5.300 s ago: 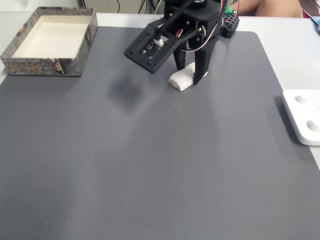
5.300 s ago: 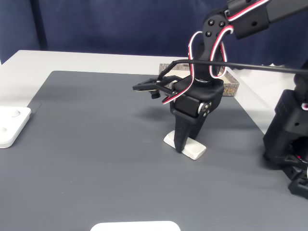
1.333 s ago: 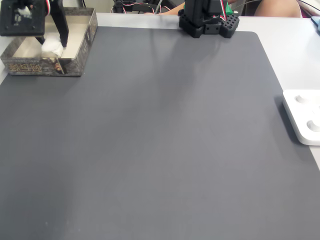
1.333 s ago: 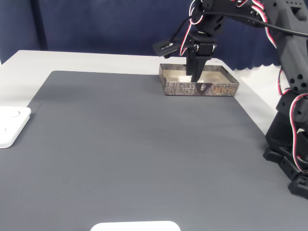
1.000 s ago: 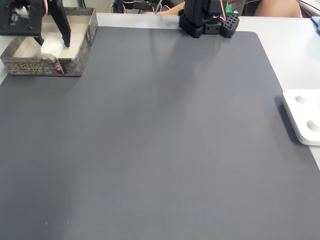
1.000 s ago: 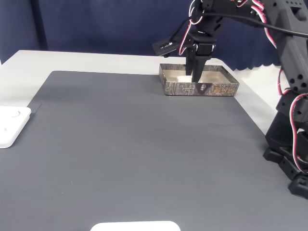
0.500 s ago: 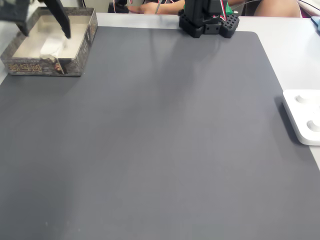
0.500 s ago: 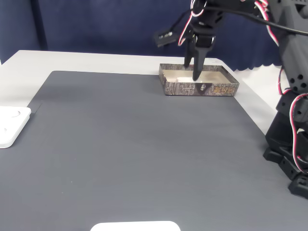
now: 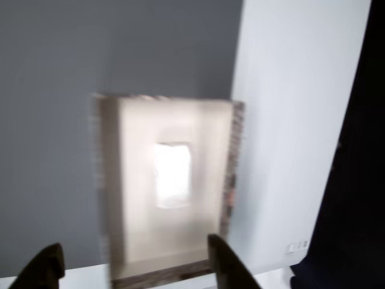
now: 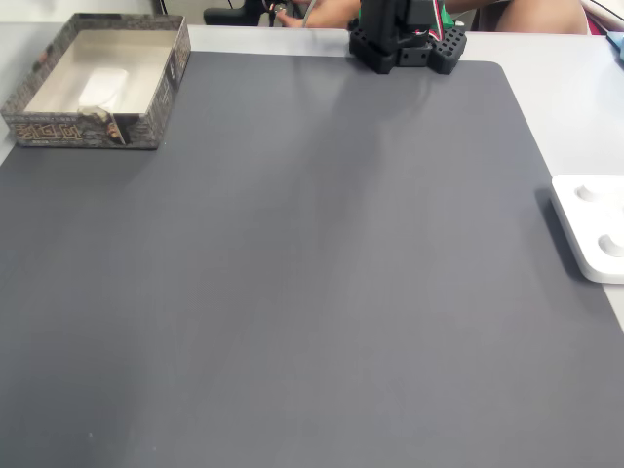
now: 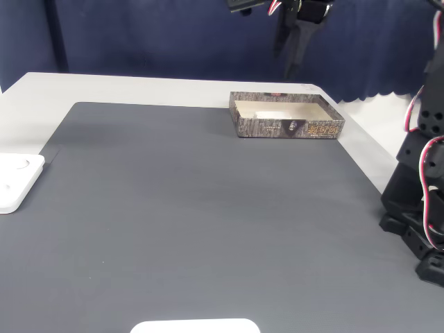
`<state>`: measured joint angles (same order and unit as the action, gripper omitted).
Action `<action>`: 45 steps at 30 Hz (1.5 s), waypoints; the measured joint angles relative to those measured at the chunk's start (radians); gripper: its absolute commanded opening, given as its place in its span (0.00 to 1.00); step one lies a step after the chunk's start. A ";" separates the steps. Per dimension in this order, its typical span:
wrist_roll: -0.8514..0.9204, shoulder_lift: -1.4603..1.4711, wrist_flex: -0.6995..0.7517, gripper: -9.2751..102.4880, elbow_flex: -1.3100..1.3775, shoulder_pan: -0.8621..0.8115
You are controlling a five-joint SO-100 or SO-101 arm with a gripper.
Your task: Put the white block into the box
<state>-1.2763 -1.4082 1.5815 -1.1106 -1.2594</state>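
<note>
The white block (image 10: 104, 88) lies flat on the floor of the box (image 10: 78, 130) at the mat's far left corner in a fixed view. The other view looks down, blurred, on the white block (image 9: 172, 174) in the middle of the box (image 9: 231, 156). My gripper (image 9: 135, 268) is open there, its two dark fingertips (image 9: 224, 265) spread wide at the lower edge with nothing between them. In a fixed view from the side, the gripper (image 11: 286, 66) hangs open high above the box (image 11: 288, 127), well apart from it.
A dark grey mat (image 10: 322, 273) covers the table. A flat white panel (image 10: 590, 224) with round knobs sits at the right edge. The arm's base (image 10: 405, 39) stands at the mat's far edge. Another white object (image 11: 194, 326) pokes in at the front edge.
The gripper let go of the white block inside the box, opened and rose high above it, leaving the top-down fixed view. The block stays in the box.
</note>
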 measured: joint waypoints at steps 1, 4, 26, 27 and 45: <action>0.015 -0.048 0.000 0.38 -0.043 0.012; 0.066 -0.199 0.000 0.38 -0.178 0.054; 0.744 -0.788 -0.003 0.27 -0.960 0.830; 0.759 -0.804 -0.009 0.25 -0.980 0.856; 1.341 -1.374 -0.129 0.07 -1.493 1.146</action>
<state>0.0644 -2.7826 1.4527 -2.6032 -0.1135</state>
